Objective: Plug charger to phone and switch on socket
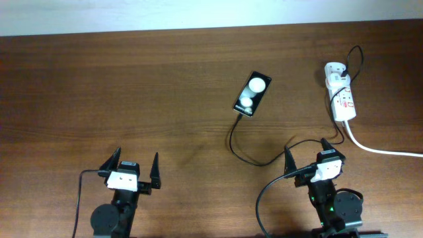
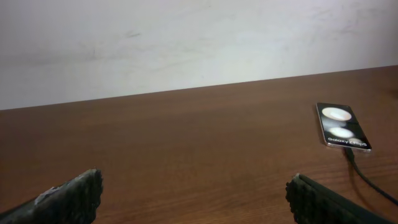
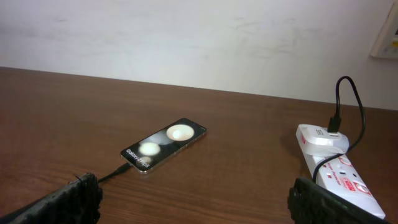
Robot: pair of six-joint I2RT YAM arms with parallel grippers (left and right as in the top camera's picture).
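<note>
Phone (image 1: 252, 94) lies out of both arms' grasp, in the upper middle of the overhead frame. The left gripper (image 1: 137, 158) sits at the lower left with its fingers spread wide and nothing between them. The right gripper (image 1: 305, 151) sits at the lower right, likewise spread and empty. Both arms are drawn in at the bottom edge, fingers pointing up the frame and held low, so each wrist camera looks almost level across the surface. That surface is a dark brown wooden table (image 1: 132, 86), backed by a plain pale wall (image 2: 186, 37). The phone's long axis runs from lower left to upper right, face up. The charger (image 1: 233, 139) meets its lower-left end, and the plug looks seated there, though it is too small to be sure. From there the black cable loops down and passes just beyond the right gripper's fingertips. It then climbs to the white adapter (image 1: 334, 69) at the upper end of the socket (image 1: 342, 102). The socket lies near the right edge, its long axis nearly up-down, and its thick white cord (image 1: 377, 149) trails off to the lower right.
</note>
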